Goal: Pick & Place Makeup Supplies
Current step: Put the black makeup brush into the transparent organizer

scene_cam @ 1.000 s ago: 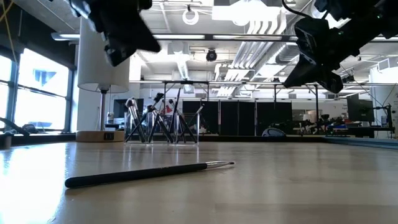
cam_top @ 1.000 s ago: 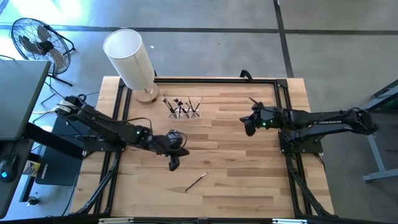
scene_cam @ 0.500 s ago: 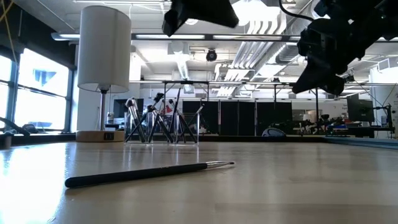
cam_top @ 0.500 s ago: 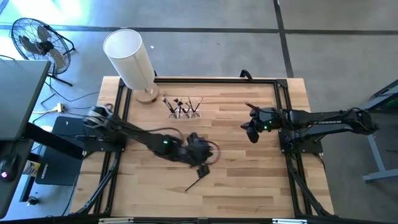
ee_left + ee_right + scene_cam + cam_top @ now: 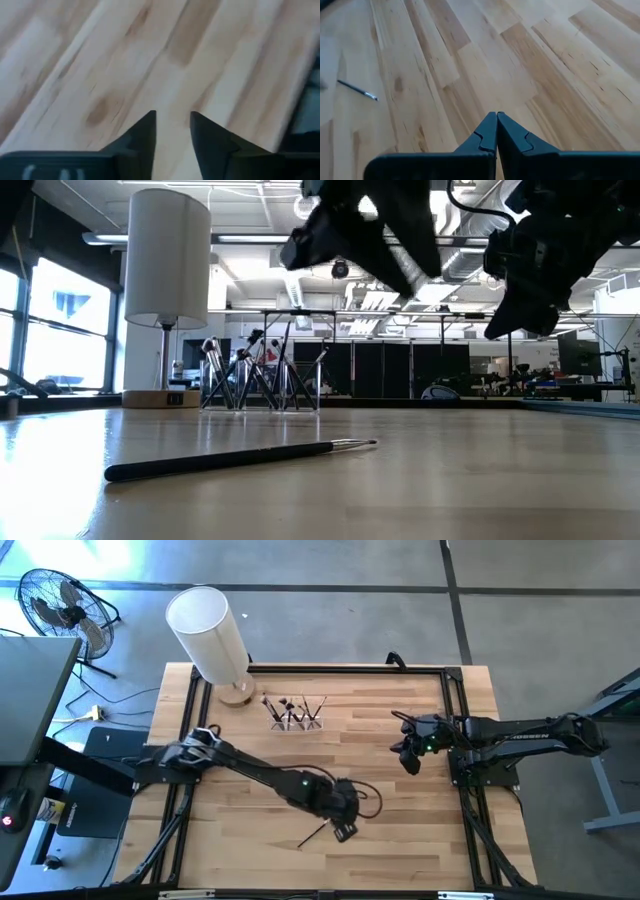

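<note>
Reaching across the tabletop [image 5: 400, 840], my left arm has swept from the left side toward the near middle over the last second, and my left fingers [image 5: 345, 831] now hang just beside the loose makeup brush [image 5: 314, 834], at the end that lies toward the right. That puts me in place for a pick-up, as I judge it, though nothing is gripped yet. In the left wrist view the two left fingers [image 5: 141, 136] stand slightly apart with bare wood between them and hold nothing; the brush does not show there.

The loose brush lies flat on the near part of the tabletop, slanted, its dark handle toward the near left and its tip toward the far right. The other brushes stand in the small clear holder [image 5: 294, 715] at the far side, just right of the tall white cylinder [image 5: 207, 632].

My left arm stretches long and low from the left edge, wrist bent downward. My right arm waits over the right side, its fingers [image 5: 409, 762] pressed together and empty, having barely shifted.
</note>
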Tool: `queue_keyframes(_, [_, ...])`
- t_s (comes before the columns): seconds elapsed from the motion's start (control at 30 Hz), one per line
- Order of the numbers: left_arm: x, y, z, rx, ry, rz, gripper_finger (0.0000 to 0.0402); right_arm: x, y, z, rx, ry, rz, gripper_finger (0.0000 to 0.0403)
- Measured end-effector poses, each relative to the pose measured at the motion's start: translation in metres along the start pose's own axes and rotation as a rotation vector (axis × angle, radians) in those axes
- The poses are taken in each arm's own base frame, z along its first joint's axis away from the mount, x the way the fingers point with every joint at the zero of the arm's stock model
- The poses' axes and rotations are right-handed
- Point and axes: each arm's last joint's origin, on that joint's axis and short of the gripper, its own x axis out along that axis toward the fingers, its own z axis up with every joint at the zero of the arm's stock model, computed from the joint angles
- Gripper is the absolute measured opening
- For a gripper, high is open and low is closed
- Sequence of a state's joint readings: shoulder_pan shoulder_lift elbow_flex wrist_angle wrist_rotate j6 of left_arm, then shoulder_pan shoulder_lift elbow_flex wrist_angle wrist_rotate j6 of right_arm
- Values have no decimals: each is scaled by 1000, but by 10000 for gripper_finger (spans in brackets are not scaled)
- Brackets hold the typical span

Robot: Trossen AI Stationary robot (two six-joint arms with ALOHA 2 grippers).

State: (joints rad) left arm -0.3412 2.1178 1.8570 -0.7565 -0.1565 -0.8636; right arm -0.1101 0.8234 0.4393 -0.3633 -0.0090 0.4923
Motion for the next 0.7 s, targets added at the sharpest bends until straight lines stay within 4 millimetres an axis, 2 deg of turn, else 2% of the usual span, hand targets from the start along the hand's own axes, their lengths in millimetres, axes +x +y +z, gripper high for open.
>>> queue_keyframes(0.1, [11, 3, -6, -38, 57, 24, 135, 0, 0, 0, -3, 2, -1, 1])
queue_keyframes(0.27, [31, 7, -14, -103, 106, 72, 137, 0, 0, 0, -3, 1, -1, 3])
queue_keyframes(0.47, [41, 10, -18, -125, 129, 98, 127, 0, 0, 0, -3, 0, 0, 2])
queue_keyframes(0.7, [41, 13, -20, -117, 143, 133, 105, 0, 0, 0, -3, -1, 0, 1])
